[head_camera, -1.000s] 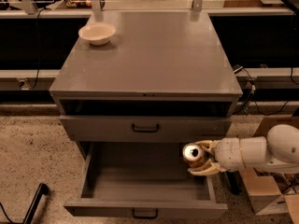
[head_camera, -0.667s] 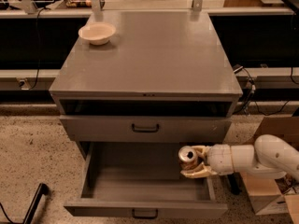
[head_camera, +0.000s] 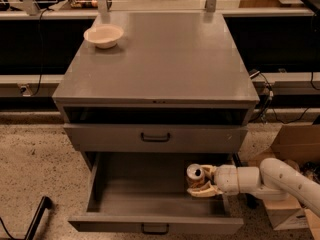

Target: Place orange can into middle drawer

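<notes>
Handle (head_camera: pixel 155 229) of the pulled-out middle drawer (head_camera: pixel 140 196) sits nearest, at 6 o'clock. Over the drawer's 3 o'clock side, the end effector (head_camera: pixel 196 181) reaches in from the right. Its pale fingers (head_camera: pixel 206 190) are closed around the orange can (head_camera: pixel 194 173), silvery end toward the camera; the can's markings cannot be read. Beyond, the upper drawer (head_camera: pixel 100 136) is shut. At 11 o'clock on the bench (head_camera: pixel 165 59) stands a white bowl (head_camera: pixel 103 35).

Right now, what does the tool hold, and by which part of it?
The tool holds the orange can by its side, over the open middle drawer.
</notes>
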You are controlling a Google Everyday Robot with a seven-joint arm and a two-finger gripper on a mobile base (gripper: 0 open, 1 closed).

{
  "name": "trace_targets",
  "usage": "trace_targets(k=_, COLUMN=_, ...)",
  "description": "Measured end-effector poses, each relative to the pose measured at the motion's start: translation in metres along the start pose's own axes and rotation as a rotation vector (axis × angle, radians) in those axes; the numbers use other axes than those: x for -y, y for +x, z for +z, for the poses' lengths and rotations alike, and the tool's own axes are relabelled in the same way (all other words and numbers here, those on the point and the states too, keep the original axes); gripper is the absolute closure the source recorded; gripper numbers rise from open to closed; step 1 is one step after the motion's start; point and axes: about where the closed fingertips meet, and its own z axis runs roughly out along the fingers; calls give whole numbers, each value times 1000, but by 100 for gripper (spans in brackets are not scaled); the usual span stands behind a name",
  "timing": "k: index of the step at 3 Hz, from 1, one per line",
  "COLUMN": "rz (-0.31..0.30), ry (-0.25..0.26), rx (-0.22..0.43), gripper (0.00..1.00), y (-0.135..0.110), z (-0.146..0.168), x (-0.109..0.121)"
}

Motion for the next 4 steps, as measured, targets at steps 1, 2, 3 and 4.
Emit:
trace_targets(k=1, rz=35, ry=11, rx=28, gripper=100, y=25, z=12, x=1)
trace_targets(k=2, rz=61, ry=28, rx=62, gripper=100, y=51, z=15, x=3)
trace_targets(k=3, rz=90, ry=41, rx=85, gripper=82, y=78, z=11, x=-1)
trace_targets(k=4, rz=91, ry=36, rx=74, gripper=59, y=90, z=7, x=-3)
